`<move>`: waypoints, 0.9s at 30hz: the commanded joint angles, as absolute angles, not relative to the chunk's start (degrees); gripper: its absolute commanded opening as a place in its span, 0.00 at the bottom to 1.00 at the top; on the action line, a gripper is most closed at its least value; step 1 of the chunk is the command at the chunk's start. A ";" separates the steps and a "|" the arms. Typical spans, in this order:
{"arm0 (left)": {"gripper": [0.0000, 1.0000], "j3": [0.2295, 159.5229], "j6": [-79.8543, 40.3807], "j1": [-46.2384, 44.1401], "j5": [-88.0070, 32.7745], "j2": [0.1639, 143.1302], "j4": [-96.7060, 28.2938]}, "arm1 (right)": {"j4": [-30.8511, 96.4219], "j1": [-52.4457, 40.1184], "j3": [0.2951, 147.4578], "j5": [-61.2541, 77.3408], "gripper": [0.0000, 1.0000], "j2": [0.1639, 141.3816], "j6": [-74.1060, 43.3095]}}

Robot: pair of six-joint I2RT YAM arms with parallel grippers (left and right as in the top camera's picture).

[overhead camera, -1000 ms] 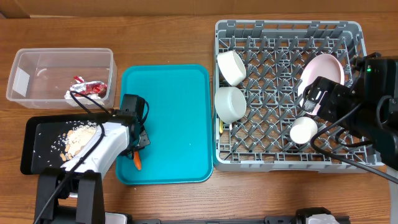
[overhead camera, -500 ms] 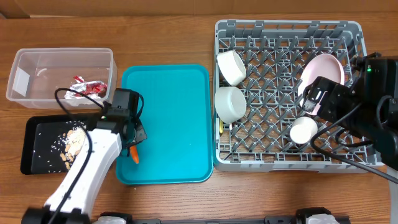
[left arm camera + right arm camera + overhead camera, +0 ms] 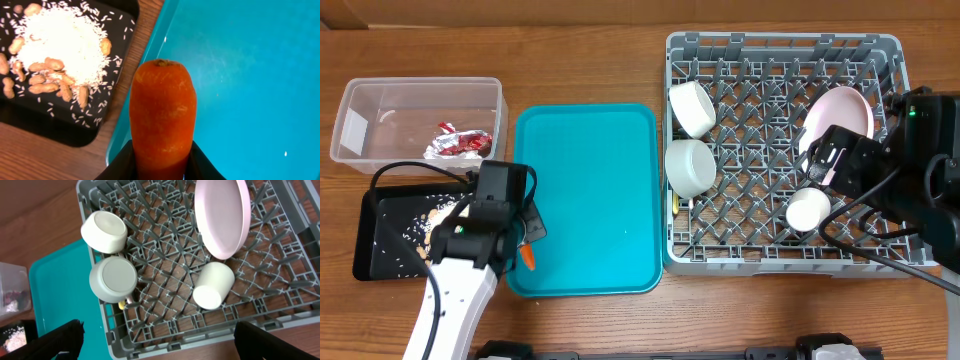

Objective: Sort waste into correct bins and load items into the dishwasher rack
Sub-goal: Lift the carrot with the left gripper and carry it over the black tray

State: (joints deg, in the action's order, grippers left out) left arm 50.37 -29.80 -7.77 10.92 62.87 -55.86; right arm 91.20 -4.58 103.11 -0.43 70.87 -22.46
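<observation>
My left gripper is shut on the small orange carrot, also seen from overhead, over the left edge of the teal tray. The black tray to its left holds white rice and beige nuts. The clear tub holds the red-and-silver wrapper. The grey rack holds two white bowls, the pink plate and the white cup. My right gripper is open and empty above the rack's right side.
Yellow cutlery shows at the rack's left wall below the bowls. Bare wood table surrounds everything. The right arm covers the rack's right edge.
My left gripper has lifted the carrot higher over the teal tray's left edge beside the black tray. The right arm has not moved.
</observation>
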 commanded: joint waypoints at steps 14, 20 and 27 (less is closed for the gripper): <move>0.04 57.82 -30.06 -7.88 22.02 54.94 -66.22 | 91.46 -4.43 103.90 -0.93 1.00 70.13 -22.57; 0.04 58.02 -31.33 -5.69 26.15 55.00 -65.30 | 91.46 -4.43 103.90 -0.93 1.00 70.13 -22.57; 0.04 58.02 -29.69 2.59 22.33 55.75 -60.29 | 91.39 -4.43 103.90 -0.32 1.00 70.13 -22.55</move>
